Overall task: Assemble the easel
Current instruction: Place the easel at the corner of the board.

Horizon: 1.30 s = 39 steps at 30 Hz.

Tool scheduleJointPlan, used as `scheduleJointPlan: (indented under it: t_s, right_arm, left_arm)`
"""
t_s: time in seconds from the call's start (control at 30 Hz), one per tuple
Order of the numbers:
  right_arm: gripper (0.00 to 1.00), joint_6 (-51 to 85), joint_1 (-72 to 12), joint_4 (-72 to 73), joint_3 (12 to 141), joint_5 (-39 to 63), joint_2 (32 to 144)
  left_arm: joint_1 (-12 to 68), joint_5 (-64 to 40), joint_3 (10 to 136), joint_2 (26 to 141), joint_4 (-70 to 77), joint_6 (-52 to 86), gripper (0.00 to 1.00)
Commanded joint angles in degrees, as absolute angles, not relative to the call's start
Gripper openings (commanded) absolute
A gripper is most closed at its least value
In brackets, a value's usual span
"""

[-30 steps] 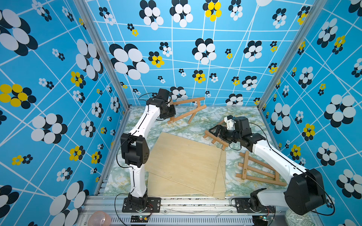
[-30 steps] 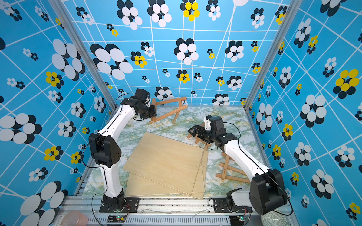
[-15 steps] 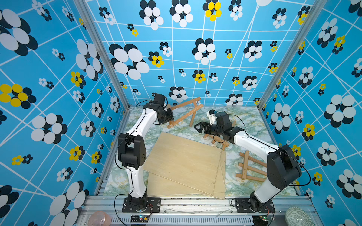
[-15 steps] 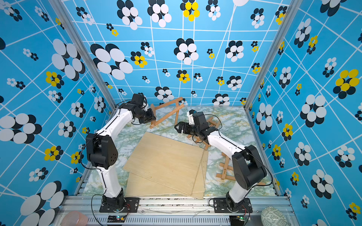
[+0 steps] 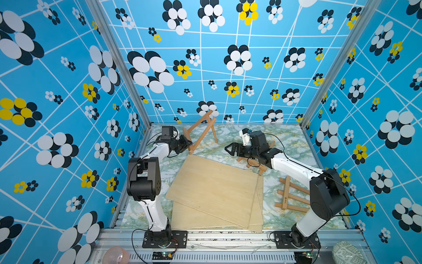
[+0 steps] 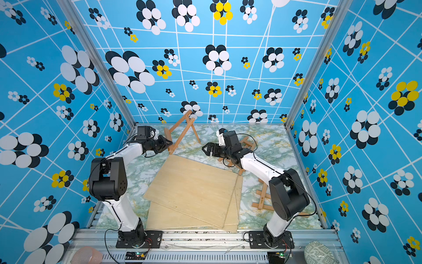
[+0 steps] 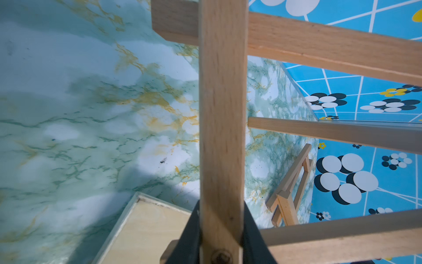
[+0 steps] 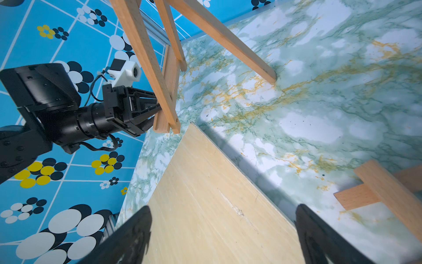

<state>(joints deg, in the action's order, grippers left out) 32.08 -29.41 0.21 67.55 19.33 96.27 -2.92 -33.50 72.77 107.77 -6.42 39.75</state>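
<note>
Wooden easel (image 5: 204, 134) now stands tilted up just beyond the far corner of the plywood boards (image 5: 214, 189), where a second ago it was held higher and farther right. The left gripper (image 5: 189, 144) stays clamped on its lower end. The right gripper (image 5: 227, 149), spread wide and empty, has swung in over the boards' far edge, probably to spread the rear leg.

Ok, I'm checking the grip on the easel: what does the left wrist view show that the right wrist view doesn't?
Only the left wrist view: the left end effector shut on a bar of the easel, seen close up. Only the right wrist view: that grip from outside, one easel leg reaching the table, and the right end effector open and empty. Both: the easel, the plywood board, the marbled table.
</note>
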Motion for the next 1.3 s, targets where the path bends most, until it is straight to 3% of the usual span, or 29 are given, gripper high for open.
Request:
scheduleJointPlan:
  t_s: [0.0,0.33,0.87,1.27]
  right_arm:
    - [0.99,30.61,-29.93,-2.14,68.64,18.28,96.21]
    - [0.99,29.36,-30.41,-4.80,70.00,18.27,96.83]
    - [0.99,29.01,-30.50,-5.69,69.80,19.03,97.58]
    - [0.99,29.33,-30.49,-5.71,68.03,19.16,96.64]
  left_arm:
    - [-5.53,-35.63,70.17,106.29,4.95,40.63,0.00]
    - [-13.20,-37.96,57.60,108.02,25.98,48.81,0.00]
    - [-14.20,-23.64,39.41,101.88,37.03,56.69,0.00]
    - [-13.80,-18.97,31.99,102.13,43.89,62.76,0.00]
